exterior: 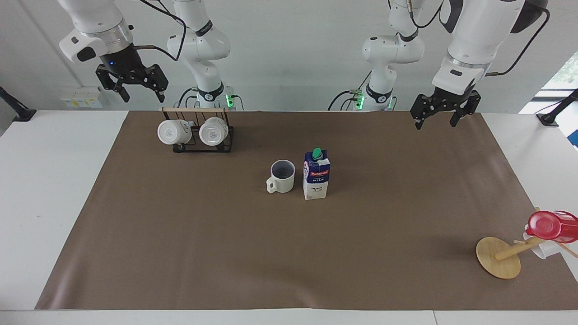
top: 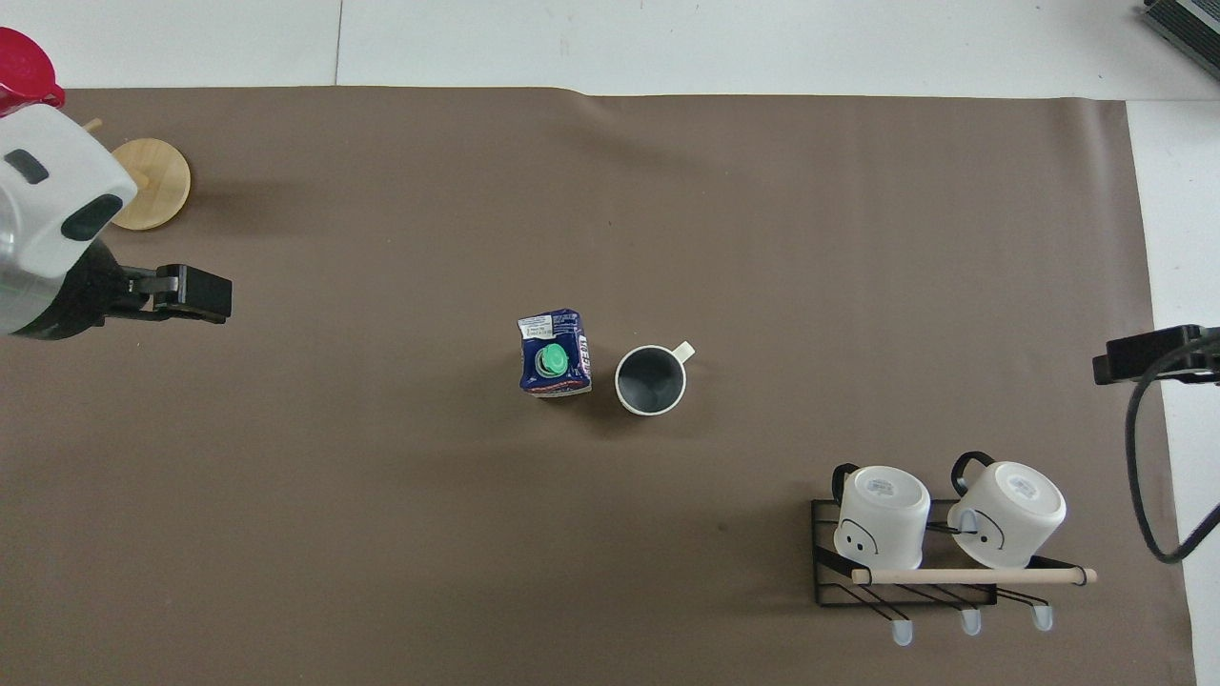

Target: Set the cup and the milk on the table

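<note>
The cream-white cup (exterior: 282, 176) (top: 651, 380) stands upright on the brown sheet of the table (exterior: 180, 234) (top: 381, 524), near the middle. The blue-and-white milk carton (exterior: 316, 174) (top: 554, 353) with a green cap stands upright right beside it, toward the left arm's end. My left gripper (exterior: 437, 119) is open and empty, raised over the sheet at the left arm's end; its fingers (top: 195, 292) show in the overhead view. My right gripper (exterior: 142, 95) is open and empty, raised at the right arm's end.
A black wire rack (exterior: 202, 135) (top: 905, 567) holds two glossy white mugs at the right arm's end, near the robots. A wooden mug tree (exterior: 499, 257) (top: 148, 183) with a red cup (exterior: 552, 225) stands at the left arm's end.
</note>
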